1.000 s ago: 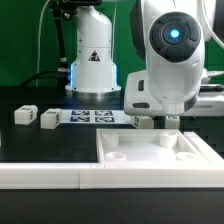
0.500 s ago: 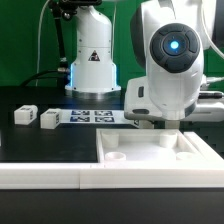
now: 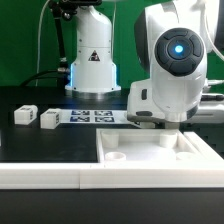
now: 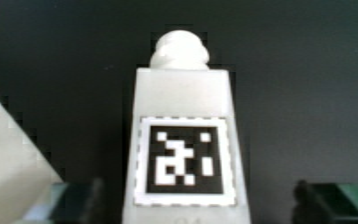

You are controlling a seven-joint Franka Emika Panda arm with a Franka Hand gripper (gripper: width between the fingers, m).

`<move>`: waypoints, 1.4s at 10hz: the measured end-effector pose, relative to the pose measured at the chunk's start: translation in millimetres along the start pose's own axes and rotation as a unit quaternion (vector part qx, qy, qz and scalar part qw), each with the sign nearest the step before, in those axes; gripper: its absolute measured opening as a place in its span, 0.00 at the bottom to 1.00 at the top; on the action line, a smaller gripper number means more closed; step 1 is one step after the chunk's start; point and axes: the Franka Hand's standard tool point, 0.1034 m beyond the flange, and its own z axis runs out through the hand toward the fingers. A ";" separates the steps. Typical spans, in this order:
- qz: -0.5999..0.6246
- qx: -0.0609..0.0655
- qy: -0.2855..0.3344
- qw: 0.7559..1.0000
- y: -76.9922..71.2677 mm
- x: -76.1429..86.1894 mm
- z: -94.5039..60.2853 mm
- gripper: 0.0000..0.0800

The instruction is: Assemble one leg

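The tool [image 4: 208, 204] hangs open and empty, jaws either side of the near end of the leg [image 4: 179, 110], which lies on the bench [image 4: 300, 60] pointing lengthwise straight away from it

Bright even light, low resolution, wrist view soft and blurred, the leg [image 4: 179, 130] glaring white

Black table [image 3: 40, 140] carries a small white leg [image 3: 24, 115] near a second leg [image 3: 49, 120], the marker board [image 3: 92, 116], a big white panel [image 3: 160, 152] and the robot base [image 3: 92, 72].
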 end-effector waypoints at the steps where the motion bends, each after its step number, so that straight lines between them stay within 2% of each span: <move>1: 0.000 0.000 0.000 1.000 0.0 0.0 0.0 0.49; 2: 0.000 0.000 0.000 1.000 0.0 0.0 0.0 0.49; 3: 0.000 0.000 0.000 1.000 0.1 0.0 0.0 0.36; 8: 0.000 0.001 -0.002 1.000 1.8 -1.3 -3.4 0.36; 10: 0.001 0.007 -0.002 1.000 7.9 -16.2 -32.6 0.36; 12: 0.000 0.010 -0.006 1.000 7.6 -36.7 -60.1 0.36; 13: 0.004 0.013 0.011 1.000 4.4 -42.3 -77.0 0.36; 14: 0.002 0.013 0.015 1.000 4.3 -43.4 -77.5 0.36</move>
